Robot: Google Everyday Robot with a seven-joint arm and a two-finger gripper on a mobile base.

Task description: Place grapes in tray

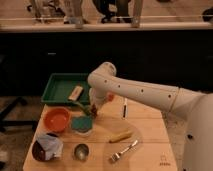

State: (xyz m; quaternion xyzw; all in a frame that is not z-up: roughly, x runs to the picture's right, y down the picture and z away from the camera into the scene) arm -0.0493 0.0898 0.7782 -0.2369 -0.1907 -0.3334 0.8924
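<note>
The green tray (61, 84) stands at the table's back left, with a tan piece (76, 93) lying in it. My gripper (94, 111) points down just off the tray's front right corner, above the gap between the tray and the teal container (81, 125). It is shut on the grapes (93, 114), a small dark reddish cluster at the fingertips, held above the table. The white arm reaches in from the right.
An orange bowl (56, 119) sits in front of the tray. A yellow corn-like piece (120, 136), a fork (123, 150), a metal cup (80, 151) and a dark bowl with a crumpled bag (46, 147) lie nearer. A dark utensil (124, 107) lies right of the arm, and a small orange fruit (110, 97) shows behind it.
</note>
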